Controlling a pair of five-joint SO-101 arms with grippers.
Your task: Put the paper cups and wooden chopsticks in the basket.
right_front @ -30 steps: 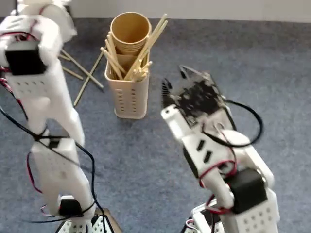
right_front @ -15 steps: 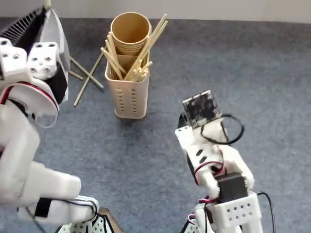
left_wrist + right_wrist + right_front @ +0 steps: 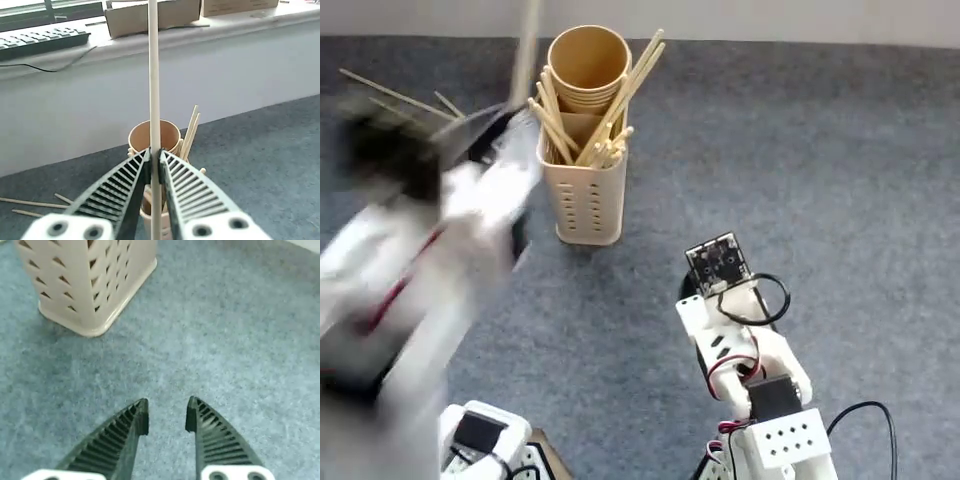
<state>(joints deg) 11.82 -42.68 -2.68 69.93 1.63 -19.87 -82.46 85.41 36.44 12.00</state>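
A grey carpet [image 3: 840,180] covers the table, where a beige perforated basket [image 3: 585,205] stands upright between two white arms. The left arm [image 3: 410,270] stretches alongside the basket. The right arm [image 3: 750,360] is folded up well in front of the basket, off to its other side.

The left gripper [image 3: 155,152], just short of the basket, is clamped on a single chopstick [image 3: 154,75]. The stick stands upright between the ribbed fingers and rises well above the basket's rim. The right gripper [image 3: 167,415] hangs over bare carpet in front of the basket's foot, its jaws parted with nothing between them.

Stacked paper cups [image 3: 588,62] sit mouth-up inside the basket, their top rim standing higher than the basket's own. A bundle of wooden chopsticks [image 3: 620,100] leans in the basket around the cups, the tips fanning out past its rim. A few loose chopsticks [image 3: 390,92] lie flat on the carpet beside the basket on the left arm's side, apart from it.
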